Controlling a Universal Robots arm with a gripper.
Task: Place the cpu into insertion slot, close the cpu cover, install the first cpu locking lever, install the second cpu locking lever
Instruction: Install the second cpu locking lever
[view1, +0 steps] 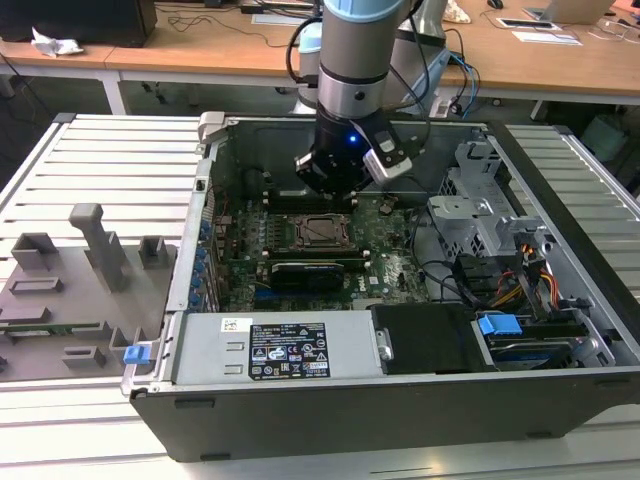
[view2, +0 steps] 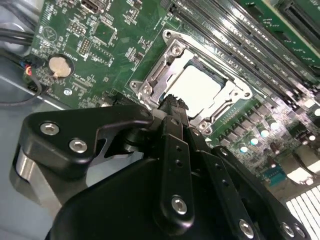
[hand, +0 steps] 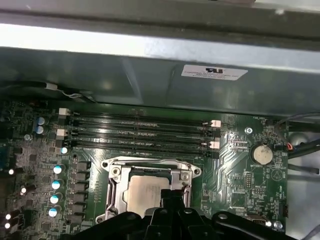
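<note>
The cpu (view2: 199, 90) lies flat in the socket on the green motherboard, its pale silver top showing through the cpu cover (view2: 161, 67), a metal frame lying flat around it. The first wrist view shows the same cpu (hand: 142, 190) and cover (hand: 116, 181). In the exterior view the socket (view1: 320, 232) sits mid-board, inside the open computer case. My gripper (view2: 173, 102) hangs just above the socket's near edge with its black fingers pressed together, holding nothing. In the exterior view the gripper (view1: 337, 192) is a little behind the socket. I cannot make out how the locking levers stand.
Black memory slots (hand: 140, 132) run beside the socket, close to the case wall (hand: 150, 75). A coin battery (hand: 261, 153) sits on the board. A drive cage (view1: 480, 205) and cables (view1: 480, 285) fill the exterior view's right. A grey fixture plate (view1: 70, 290) lies outside the case.
</note>
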